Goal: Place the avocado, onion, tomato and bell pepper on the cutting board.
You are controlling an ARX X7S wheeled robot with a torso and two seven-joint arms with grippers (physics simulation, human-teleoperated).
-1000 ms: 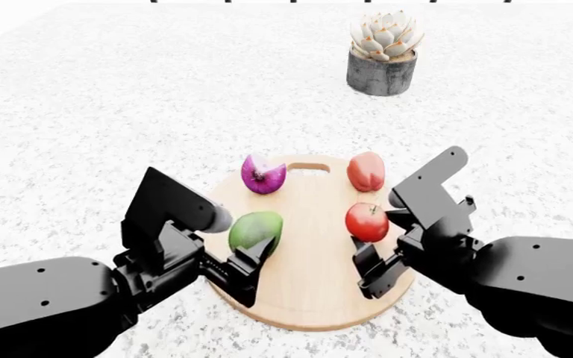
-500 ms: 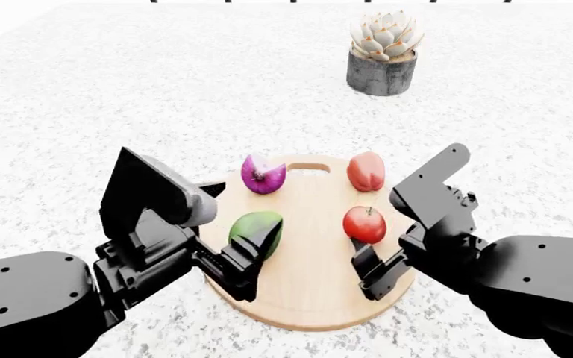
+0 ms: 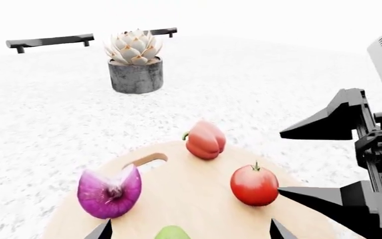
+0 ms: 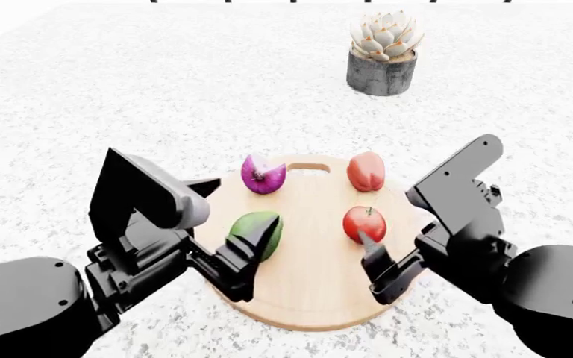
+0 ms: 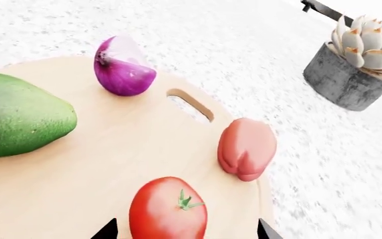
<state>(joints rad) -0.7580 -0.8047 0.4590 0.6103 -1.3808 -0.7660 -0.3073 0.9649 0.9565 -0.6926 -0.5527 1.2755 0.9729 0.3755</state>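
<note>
Checking the layout: all four foods lie on the cutting board (image 4: 312, 246), which rests flat on the speckled worktop (image 4: 167, 89), so by my judgement the placing is done.
Avocado (image 4: 256, 233): lies on its side on the board's left part, just in front of my left tool (image 4: 235, 262); I judge it was set where that arm reaches most easily.
Onion (image 4: 262, 175): sits at the board's far left edge, beside the slot-shaped handle hole (image 4: 309, 166), apart from the avocado.
Tomato (image 4: 364, 223): stands stem-up on the board's right part, close ahead of my right tool (image 4: 374, 261).
Bell pepper (image 4: 366, 171): at the far right rim; in the right wrist view part of it seems to hang over the edge, so it is the piece most likely to roll off.
Spacing: the four are well apart, none touching, which leaves each room to be reached.
Left tool state: released, its prongs spread wide, holding nothing; the avocado lies free between and below the tips.
Right tool state: released as well, prongs apart and empty, the tomato not gripped.
Potted succulent (image 4: 383, 52): stands far back on the worktop, well clear of the board.
Writing and brands: none that I can read on any item.
</note>
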